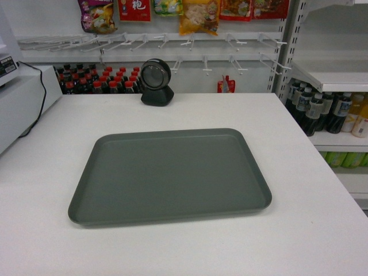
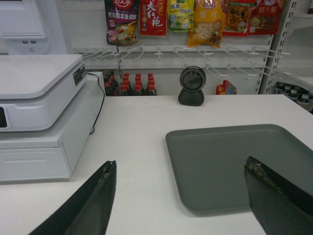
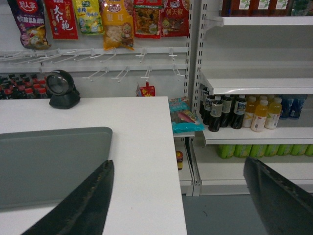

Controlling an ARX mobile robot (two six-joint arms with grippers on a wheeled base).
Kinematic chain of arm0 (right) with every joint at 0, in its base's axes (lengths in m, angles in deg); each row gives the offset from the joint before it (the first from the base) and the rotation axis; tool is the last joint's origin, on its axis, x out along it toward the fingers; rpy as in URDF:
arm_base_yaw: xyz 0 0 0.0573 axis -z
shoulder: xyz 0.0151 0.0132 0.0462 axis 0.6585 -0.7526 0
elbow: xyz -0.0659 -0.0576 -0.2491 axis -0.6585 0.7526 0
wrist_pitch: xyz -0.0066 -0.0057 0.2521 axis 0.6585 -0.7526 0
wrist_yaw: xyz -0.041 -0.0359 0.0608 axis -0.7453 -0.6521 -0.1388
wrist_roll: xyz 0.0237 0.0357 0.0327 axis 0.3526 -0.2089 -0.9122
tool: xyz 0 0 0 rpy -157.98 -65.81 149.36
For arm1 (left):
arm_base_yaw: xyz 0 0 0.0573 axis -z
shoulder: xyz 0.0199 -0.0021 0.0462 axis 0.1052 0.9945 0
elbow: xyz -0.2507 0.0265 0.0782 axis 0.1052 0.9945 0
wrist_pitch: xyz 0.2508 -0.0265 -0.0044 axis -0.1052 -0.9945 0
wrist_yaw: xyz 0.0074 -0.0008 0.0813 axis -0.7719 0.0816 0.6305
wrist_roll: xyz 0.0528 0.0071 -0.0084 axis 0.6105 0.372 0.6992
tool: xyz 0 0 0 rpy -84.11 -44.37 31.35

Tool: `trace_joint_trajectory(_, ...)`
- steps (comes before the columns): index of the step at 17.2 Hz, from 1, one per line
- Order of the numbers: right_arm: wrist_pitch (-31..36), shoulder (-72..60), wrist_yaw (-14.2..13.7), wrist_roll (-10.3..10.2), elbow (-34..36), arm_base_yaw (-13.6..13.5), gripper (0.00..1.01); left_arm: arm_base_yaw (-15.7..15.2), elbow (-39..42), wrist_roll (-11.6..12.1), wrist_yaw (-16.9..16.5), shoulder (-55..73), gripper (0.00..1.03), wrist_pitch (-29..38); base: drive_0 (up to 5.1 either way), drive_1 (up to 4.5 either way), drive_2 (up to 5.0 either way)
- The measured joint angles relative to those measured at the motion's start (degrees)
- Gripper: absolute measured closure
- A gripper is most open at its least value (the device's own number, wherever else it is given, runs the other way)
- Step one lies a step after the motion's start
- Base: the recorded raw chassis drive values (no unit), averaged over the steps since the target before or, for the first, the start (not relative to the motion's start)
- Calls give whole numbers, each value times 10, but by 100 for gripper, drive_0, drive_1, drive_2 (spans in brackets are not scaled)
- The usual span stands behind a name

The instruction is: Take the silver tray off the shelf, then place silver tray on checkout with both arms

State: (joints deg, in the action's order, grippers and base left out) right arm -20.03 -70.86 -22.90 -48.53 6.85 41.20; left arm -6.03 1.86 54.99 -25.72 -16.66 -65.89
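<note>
Left tool [image 2: 181, 196] is hanging with its dark fingers [image 2: 95, 203] spread wide and gripping nothing; right tool [image 3: 181, 196] is doing the same, fingers wide apart and empty. Neither arm is showing in the head view. Silver tray [image 1: 172, 175] is lying flat on the checkout [image 1: 310, 230] counter, roughly centred, long side running left to right, nothing on it. Left wrist view is showing the tray's left end between that tool's fingers but set ahead of them, not touching; right wrist view is showing the tray's right end beside the left finger [image 3: 80, 205], again with no contact I can see. Shelf [image 3: 254, 84] is standing at the right, well apart from the tray, with bottled drinks [image 3: 254, 113] on the board below. Judgement: the placing step is looking finished, release included. Next move, if any, is calling only for both arms to be pulling clear without nudging the tray.
</note>
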Motion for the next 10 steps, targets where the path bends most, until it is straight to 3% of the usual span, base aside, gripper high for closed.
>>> trace_joint_trajectory(2,0,0,0,0,0,0,2,0,0,0,0,0,3,0,0,0,0)
trace_joint_trajectory(10,0,0,0,0,0,0,3,0,0,0,0,0,5,0,0,0,0)
